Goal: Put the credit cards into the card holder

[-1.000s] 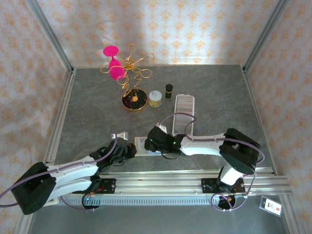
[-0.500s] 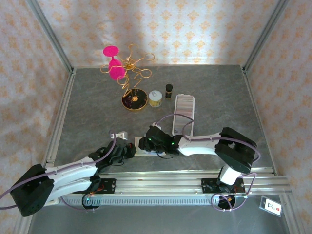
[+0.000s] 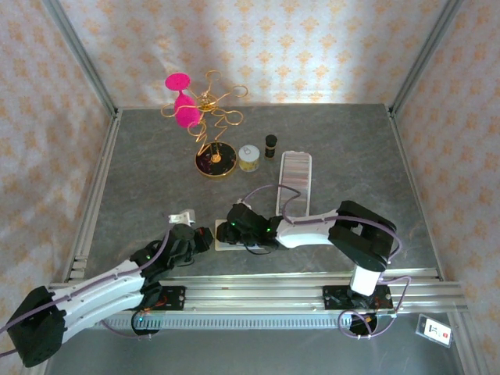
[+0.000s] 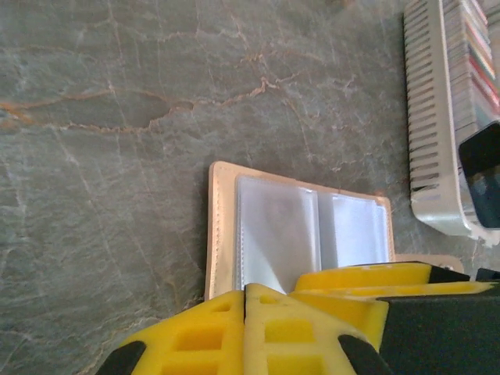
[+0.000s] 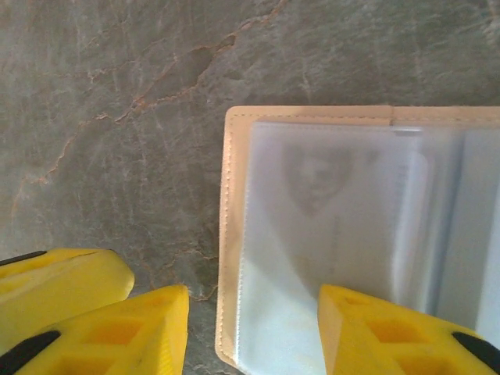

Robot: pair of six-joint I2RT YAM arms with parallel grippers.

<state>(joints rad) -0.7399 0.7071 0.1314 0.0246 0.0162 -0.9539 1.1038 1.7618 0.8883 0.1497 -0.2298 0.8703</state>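
The cream-beige card holder (image 4: 223, 226) lies open and flat on the grey table, its clear sleeves facing up. Through one sleeve a whitish card (image 5: 320, 187) with a faint mark shows, and the lower part looks pale blue. My right gripper (image 5: 254, 336) is open, its fingers straddling the holder's (image 5: 231, 234) left edge. My left gripper (image 4: 246, 297) is shut just off the holder's left edge, with nothing visible between the pads. In the top view the left gripper (image 3: 201, 237) is just to the left of the right gripper (image 3: 226, 232), which is over the holder (image 3: 234, 245).
A long white slotted basket with a row of cards lies just beyond the holder, its end also visible from the left wrist (image 4: 445, 117). A gold wire stand with pink discs (image 3: 209, 129), a small jar (image 3: 248, 158) and a dark bottle (image 3: 270, 144) stand farther back.
My right gripper has slid left across the holder to its left edge. The left arm's elbow has dropped back toward the near-left corner while its gripper stayed by the holder.
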